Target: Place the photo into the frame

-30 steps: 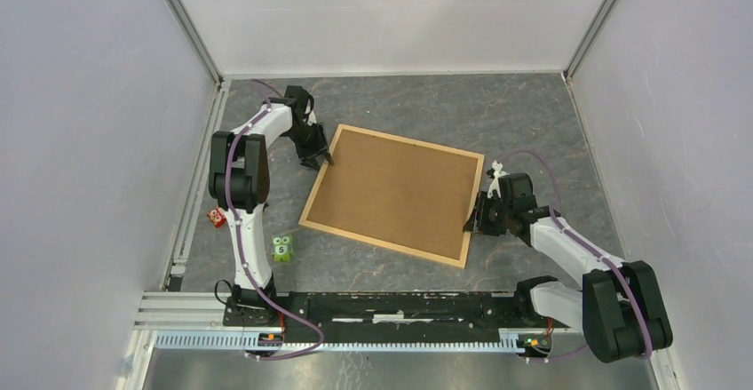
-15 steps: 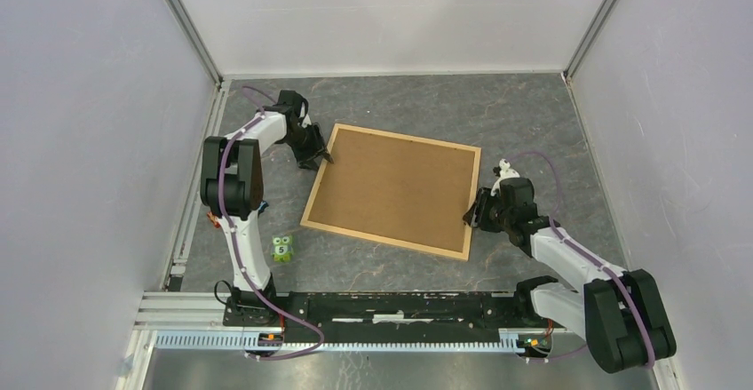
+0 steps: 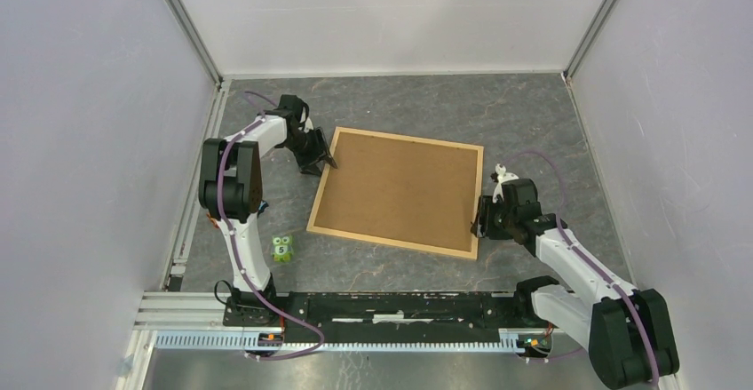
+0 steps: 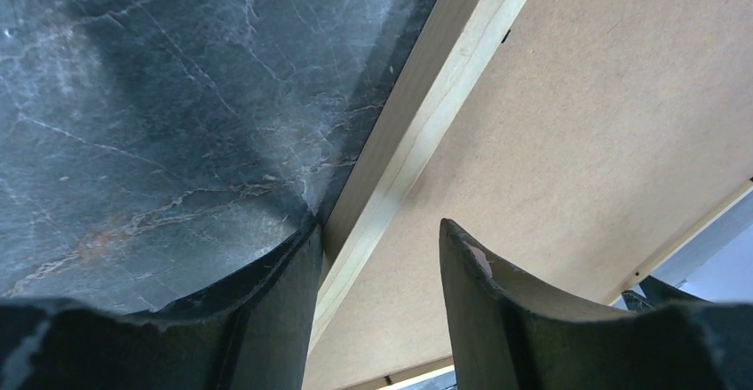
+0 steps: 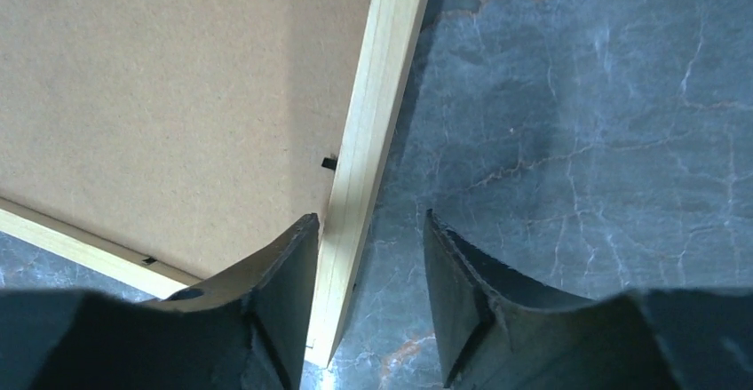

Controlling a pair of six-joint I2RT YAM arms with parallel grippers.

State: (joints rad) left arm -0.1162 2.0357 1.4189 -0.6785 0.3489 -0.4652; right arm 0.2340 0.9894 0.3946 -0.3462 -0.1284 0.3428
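Face down at the centre of the table [image 3: 444, 106], the frame [image 5: 384, 97] shows only its backing board [image 3: 400, 190] (photo hidden, presumably beneath), with the left gripper [image 4: 377, 234] and right gripper [image 5: 368, 219] straddling strips at opposite corners, half open and holding nothing, seemingly to square it.

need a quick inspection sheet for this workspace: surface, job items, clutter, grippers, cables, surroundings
surface: dark grey marbled table, no spills seen
job's things: the frame lies flat, back up, with the brown backing board filling it; the photo is not seen
clutter: small green toy marked 5, beside the left arm, apart from the frame
grippers: left gripper open, astride the frame's left rail near the far corner; right gripper open, astride the right rail near the near corner
cables: purple cable along the left arm, second purple cable along the right arm; neither lies on the frame
surroundings: white walls on three sides, metal rail at the near edge
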